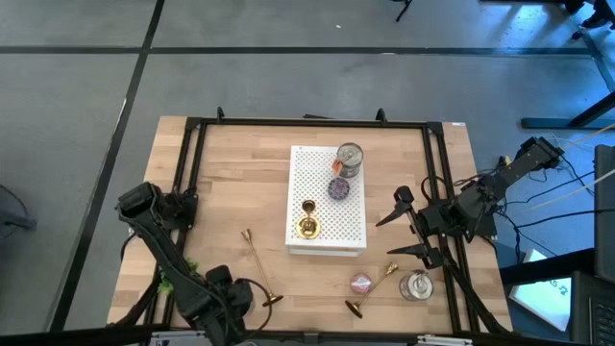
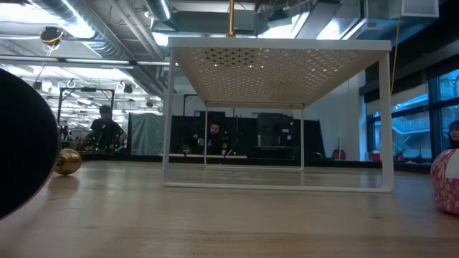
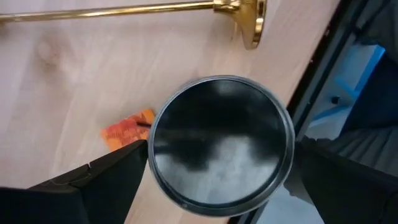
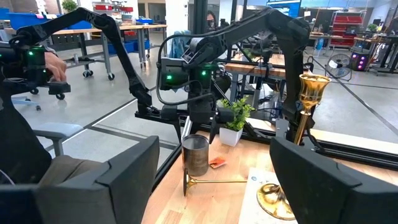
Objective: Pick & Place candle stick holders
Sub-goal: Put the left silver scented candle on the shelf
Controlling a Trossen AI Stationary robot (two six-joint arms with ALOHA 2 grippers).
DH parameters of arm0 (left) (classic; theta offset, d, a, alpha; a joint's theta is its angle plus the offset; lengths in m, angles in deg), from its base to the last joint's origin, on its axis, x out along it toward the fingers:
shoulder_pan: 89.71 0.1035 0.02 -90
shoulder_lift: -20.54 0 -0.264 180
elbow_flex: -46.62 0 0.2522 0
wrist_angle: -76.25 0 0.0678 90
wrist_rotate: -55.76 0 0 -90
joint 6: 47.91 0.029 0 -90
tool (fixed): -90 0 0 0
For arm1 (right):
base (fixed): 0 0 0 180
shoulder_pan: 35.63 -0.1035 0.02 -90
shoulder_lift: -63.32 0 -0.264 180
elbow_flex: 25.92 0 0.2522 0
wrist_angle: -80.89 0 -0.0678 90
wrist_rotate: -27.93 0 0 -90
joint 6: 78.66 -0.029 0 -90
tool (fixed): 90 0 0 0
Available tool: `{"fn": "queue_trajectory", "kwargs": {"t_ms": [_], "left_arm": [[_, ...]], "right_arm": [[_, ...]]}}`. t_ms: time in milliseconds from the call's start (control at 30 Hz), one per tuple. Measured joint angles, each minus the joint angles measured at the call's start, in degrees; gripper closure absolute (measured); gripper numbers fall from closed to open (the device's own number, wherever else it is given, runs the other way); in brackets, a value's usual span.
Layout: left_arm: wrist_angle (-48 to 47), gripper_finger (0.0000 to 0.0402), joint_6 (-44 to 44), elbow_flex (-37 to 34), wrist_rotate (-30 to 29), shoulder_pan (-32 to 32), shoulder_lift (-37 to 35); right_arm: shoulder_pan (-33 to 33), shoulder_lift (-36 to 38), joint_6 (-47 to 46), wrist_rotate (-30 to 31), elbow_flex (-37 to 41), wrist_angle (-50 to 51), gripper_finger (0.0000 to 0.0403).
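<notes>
Our left gripper [image 1: 229, 296] is at the near left corner of the table [image 1: 221, 183], fingers spread apart and holding nothing. A round silver tin [image 3: 221, 146] stands between them, and we cannot tell whether the pads touch its rim. The nearest candle stick holder [image 3: 252, 22] lies on its side just beside that tin, with its thin stem running along the wood and its flared base towards the table edge. An orange scrap [image 3: 127, 130] lies near the tin. We judge this holder to be the piece to pick. To do that well, we would move off the tin, turn the fingers across the stem and close near the base, where the stem is less likely to roll or pivot. We would also keep clear of the tin so it is not knocked. Farther out, a second holder [image 1: 308, 223] stands upright on the white perforated stand [image 1: 346, 240], and a third holder [image 1: 370, 288] lies near the right. Our right gripper [image 1: 407, 226] waits beside the stand, its fingers wide apart and empty.
</notes>
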Motion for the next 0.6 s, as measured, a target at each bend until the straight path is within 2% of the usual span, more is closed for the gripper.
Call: {"fn": "queue_trajectory", "kwargs": {"t_ms": [200, 600], "left_arm": [[-0.1, 0.0002, 0.6, 0.0, -2.2, 0.0, 0.0], [-0.3, 0.0002, 0.5, 0.0, -2.0, -0.1, 3.0]], "right_arm": [[0.0, 0.0, 0.0, 0.0, 0.0, 0.0, 0.0094], [0.0, 0.0, 0.0, 0.0, 0.0, 0.0, 0.0094]]}}
